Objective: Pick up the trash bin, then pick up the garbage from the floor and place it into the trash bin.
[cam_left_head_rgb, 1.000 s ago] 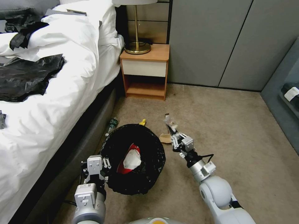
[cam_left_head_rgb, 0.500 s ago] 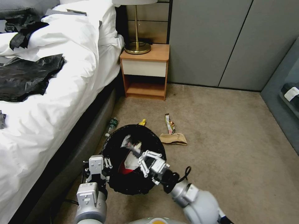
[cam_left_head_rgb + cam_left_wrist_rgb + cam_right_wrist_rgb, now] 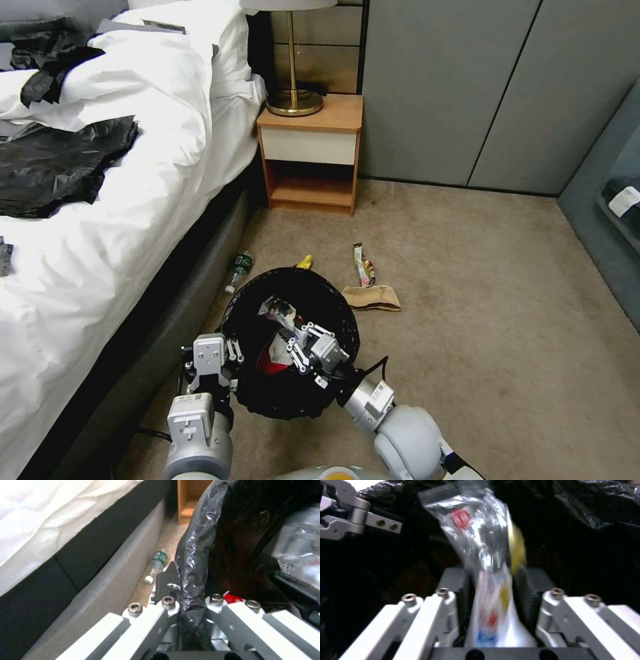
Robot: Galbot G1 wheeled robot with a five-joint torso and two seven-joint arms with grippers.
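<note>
Since the earlier frame, the right gripper (image 3: 298, 339) has been moved sideways over the trash bin's mouth. Left wrist view: the bin rim is clamped by the left gripper (image 3: 190, 600). Right wrist view: a shiny wrapper (image 3: 483, 542) is being let go from the opening jaws.

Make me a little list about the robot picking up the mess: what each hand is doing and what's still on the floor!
left gripper: clamped on the trash bin rim, beside the bed
right gripper: over the bin's mouth, letting go of a shiny wrapper
in the bin: red-and-white wrapper
on the floor: small bottle, yellow wrapper, striped wrapper, brown card scrap
</note>
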